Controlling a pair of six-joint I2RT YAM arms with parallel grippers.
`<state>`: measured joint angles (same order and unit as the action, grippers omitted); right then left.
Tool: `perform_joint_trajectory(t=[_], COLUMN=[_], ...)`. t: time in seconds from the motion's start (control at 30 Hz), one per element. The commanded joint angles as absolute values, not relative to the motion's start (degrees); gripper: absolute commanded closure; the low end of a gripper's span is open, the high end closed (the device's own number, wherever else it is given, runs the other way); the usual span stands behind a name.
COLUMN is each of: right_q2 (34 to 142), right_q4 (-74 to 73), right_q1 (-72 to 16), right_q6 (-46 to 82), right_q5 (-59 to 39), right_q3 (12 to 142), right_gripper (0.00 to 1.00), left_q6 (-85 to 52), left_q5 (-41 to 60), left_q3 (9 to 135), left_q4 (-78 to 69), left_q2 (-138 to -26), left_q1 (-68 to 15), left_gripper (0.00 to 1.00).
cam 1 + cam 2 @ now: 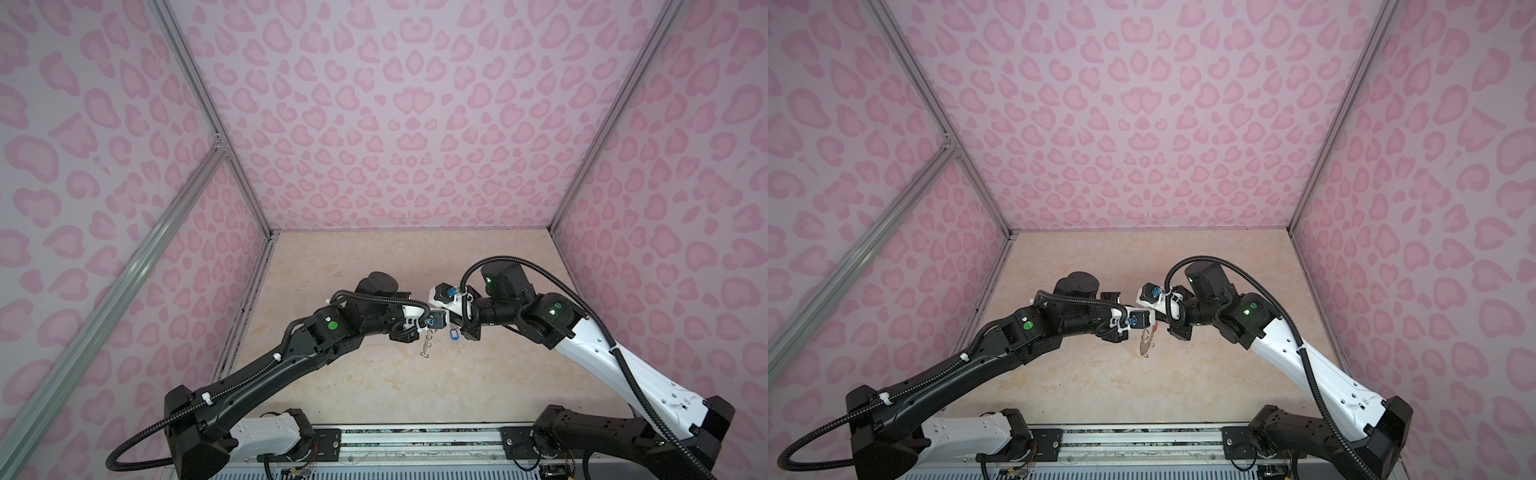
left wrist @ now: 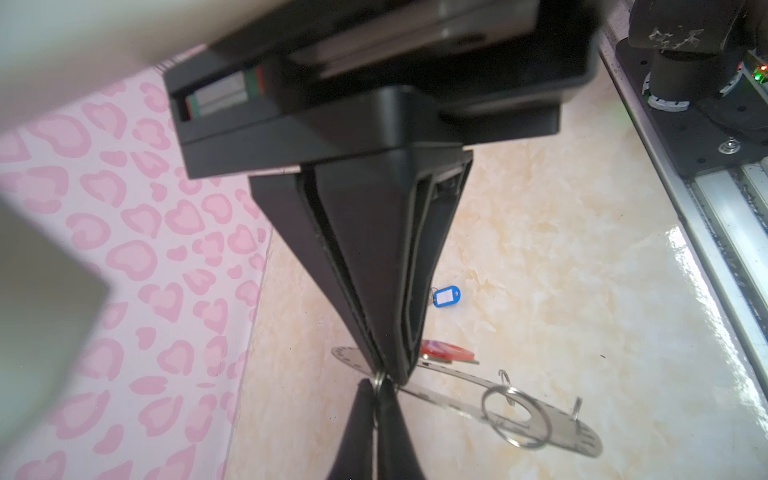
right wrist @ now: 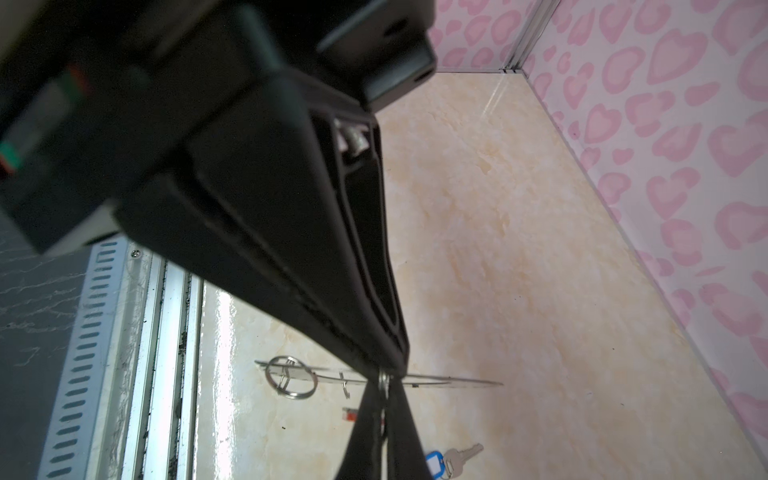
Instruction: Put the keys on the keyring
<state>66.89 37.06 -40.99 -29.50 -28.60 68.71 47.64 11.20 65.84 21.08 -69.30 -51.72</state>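
Left gripper [image 2: 387,373] and right gripper [image 3: 392,368] meet tip to tip. Both are pinched tight on a small wire loop [image 2: 379,384] at the edge of the keyring [image 2: 573,434], which stretches out sideways from their tips, seen nearly edge-on. One red tag [image 2: 446,351] sits just beside the left gripper's tips. Farther off, the blue-tagged key [image 3: 455,458] lies flat on the table [image 3: 519,249], near the right gripper.

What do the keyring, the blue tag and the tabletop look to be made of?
The keyring looks like thin sheet metal, likely steel: grey brushed sheen, punched holes. The blue tag is probably moulded plastic: saturated glossy blue around a white label window. The tabletop has a glossy marble-look finish, cream veining with bright reflections; stone, tile or laminate cannot be told.
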Motion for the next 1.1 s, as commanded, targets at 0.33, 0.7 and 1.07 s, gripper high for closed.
perform_joint_trajectory(t=[0.33,0.7,1.07], right_q2=[55.89,54.73,55.28], right_q4=[19.06,7.06,2.36], right_q1=[-41.60,-47.13,-48.85], right_q6=[-11.79,-4.54,-6.32], right_q5=[-18.10,-10.75,-1.30], right_q3=[55.28,49.73,48.74], right_gripper=[0.69,0.71,0.69], left_q6=[28.48,17.02,15.29], left_q5=[19.81,18.19,18.46], left_q3=[56.88,51.94,51.34], left_q4=[0.02,-13.46,-14.33], left_q2=[-64.41,-62.19,-61.70], left_q1=[-44.56,-43.32,-43.28], left_gripper=[0.97,0.97,0.97])
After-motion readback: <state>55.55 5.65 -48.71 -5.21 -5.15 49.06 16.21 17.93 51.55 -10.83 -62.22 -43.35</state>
